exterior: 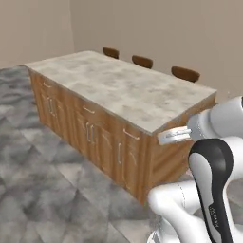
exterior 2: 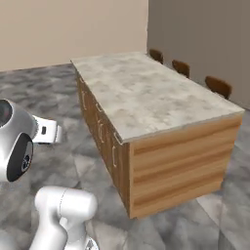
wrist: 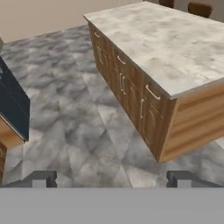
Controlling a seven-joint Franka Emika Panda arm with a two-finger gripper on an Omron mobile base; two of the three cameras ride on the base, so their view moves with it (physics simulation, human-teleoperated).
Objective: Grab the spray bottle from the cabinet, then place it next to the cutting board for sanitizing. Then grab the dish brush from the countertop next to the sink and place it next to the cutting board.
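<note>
My gripper [wrist: 112,179] is open, its two dark fingertips [wrist: 43,178] far apart with nothing between them. It hangs above the grey tiled floor [wrist: 74,127], aimed at the near corner of a wooden kitchen island. The island's top is a beige-grey marbled countertop [exterior: 128,90] and it is bare. My white hand [exterior: 174,135] sticks out from the arm beside the island's near corner. The spray bottle, the wall cabinet, the cutting board, the dish brush and the sink are out of view.
The island [exterior 2: 180,166] has drawer and door fronts with pale handles [wrist: 152,92] along its long side. Three brown chair backs [exterior: 142,61] stand behind it by the beige wall. A dark-topped wooden unit [wrist: 13,107] juts in at the left of the hand view.
</note>
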